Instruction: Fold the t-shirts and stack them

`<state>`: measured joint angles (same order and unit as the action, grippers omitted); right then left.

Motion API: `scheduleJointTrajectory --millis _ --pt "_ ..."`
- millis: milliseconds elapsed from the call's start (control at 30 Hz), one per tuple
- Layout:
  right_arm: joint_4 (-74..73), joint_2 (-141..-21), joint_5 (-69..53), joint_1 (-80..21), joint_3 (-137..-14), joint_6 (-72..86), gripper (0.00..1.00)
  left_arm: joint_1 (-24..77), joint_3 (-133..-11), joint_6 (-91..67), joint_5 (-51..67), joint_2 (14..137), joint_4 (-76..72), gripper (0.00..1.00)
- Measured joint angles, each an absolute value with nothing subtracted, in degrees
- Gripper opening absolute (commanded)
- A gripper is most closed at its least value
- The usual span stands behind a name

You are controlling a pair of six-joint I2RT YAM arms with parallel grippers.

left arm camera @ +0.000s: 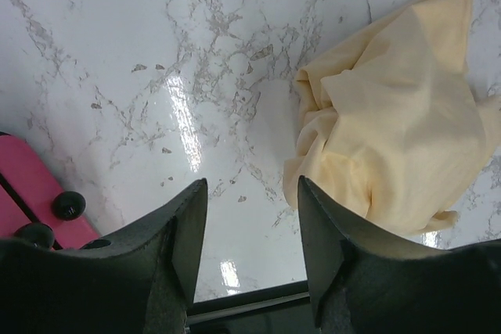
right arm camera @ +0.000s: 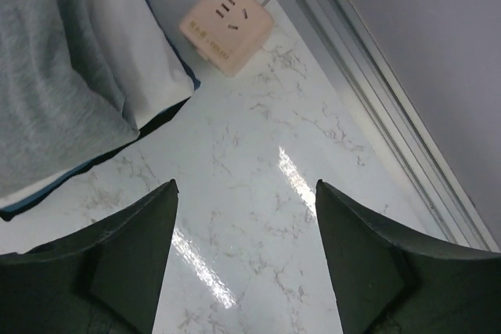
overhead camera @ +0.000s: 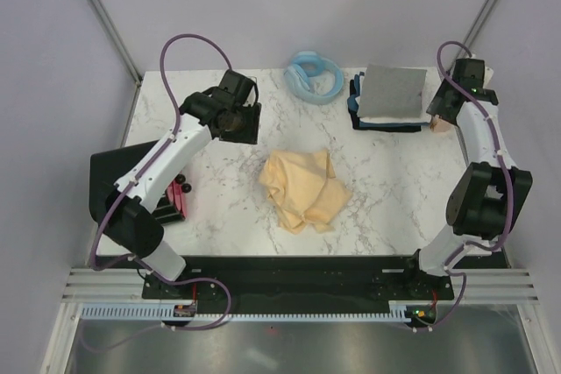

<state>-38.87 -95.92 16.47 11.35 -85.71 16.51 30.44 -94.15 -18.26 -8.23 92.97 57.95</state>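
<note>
A pale yellow-cream t-shirt (overhead camera: 305, 190) lies crumpled in the middle of the table. In the left wrist view the same shirt (left arm camera: 391, 131) is to the right of my fingers. Folded t-shirts sit stacked at the back right, with the grey one (overhead camera: 393, 94) on top of white and dark navy layers. My left gripper (overhead camera: 238, 120) hovers left of and behind the yellow shirt, open (left arm camera: 250, 193), with only bare marble between its fingers. My right gripper (overhead camera: 449, 111) hangs just right of the stack, open (right arm camera: 246, 189) and empty. The grey shirt (right arm camera: 55, 60) is at its upper left.
A light blue ring (overhead camera: 314, 76) lies at the back centre. A black box with a pink-red side (overhead camera: 166, 194) stands at the left edge. A peach plug adapter (right arm camera: 227, 21) sits between the stack and the table's right rail (right arm camera: 376, 76).
</note>
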Motion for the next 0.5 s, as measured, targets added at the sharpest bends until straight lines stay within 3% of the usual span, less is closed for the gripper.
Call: scheduleJointTrajectory --millis 100,500 --pt "-37.8 -99.3 15.0 14.2 -88.5 16.7 0.86 29.6 -89.8 -18.7 -6.8 90.3 56.2 0.56" --pt "-38.3 -113.4 9.6 17.4 -107.3 16.3 0.84 27.8 -81.1 -19.2 -3.1 87.9 54.3 0.54"
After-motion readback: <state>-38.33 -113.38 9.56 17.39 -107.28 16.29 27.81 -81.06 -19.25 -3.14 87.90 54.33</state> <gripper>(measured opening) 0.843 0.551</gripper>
